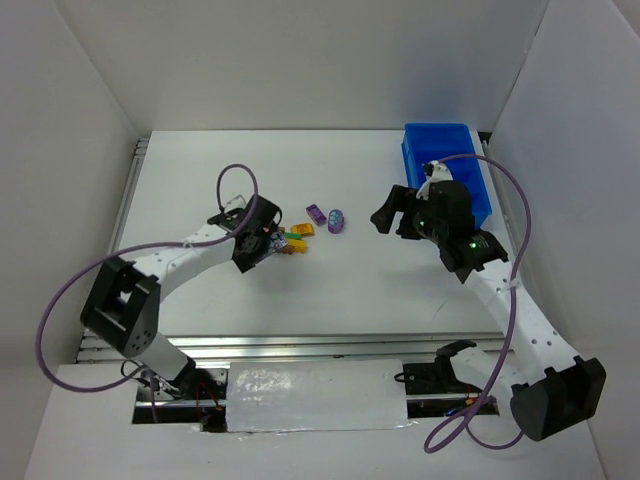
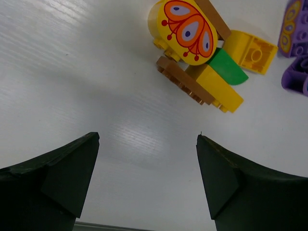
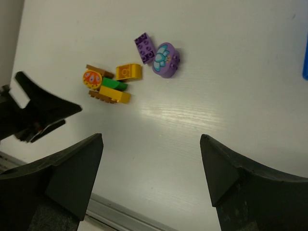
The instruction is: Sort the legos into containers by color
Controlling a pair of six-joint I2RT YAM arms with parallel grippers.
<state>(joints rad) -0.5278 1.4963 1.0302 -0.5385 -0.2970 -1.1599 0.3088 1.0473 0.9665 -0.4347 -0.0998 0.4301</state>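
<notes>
Legos (image 1: 297, 238) lie in a tight little heap near the middle of a white bench (image 1: 200, 180), all of them outside the blue tray (image 1: 440, 150). Seen from the left wrist, the heap holds a rounded yellow brick (image 2: 185, 29) printed with an orange butterfly, a brown plate (image 2: 185, 79) against it, and a green piece (image 2: 230, 68) and a long yellow brick (image 2: 221, 91) touching each other, with a hollow yellow block (image 2: 251, 50) just beside them. Two purple pieces sit just past the heap on the side toward the tray: a small studded brick (image 3: 144, 46) and a rounded one (image 3: 166, 60) with a pale flower print, side by side. The left claw (image 1: 272, 245) hangs just beside the heap on the side away from the tray, fingers spread wide with nothing between them. The right claw (image 1: 390, 212) hovers between the heap and the tray, clear of the heap, its fingers also spread and empty. The tray stands at the far corner of the bench, well apart from the heap, partly covered by the right arm (image 1: 500, 290), so its compartments cannot be made out.
</notes>
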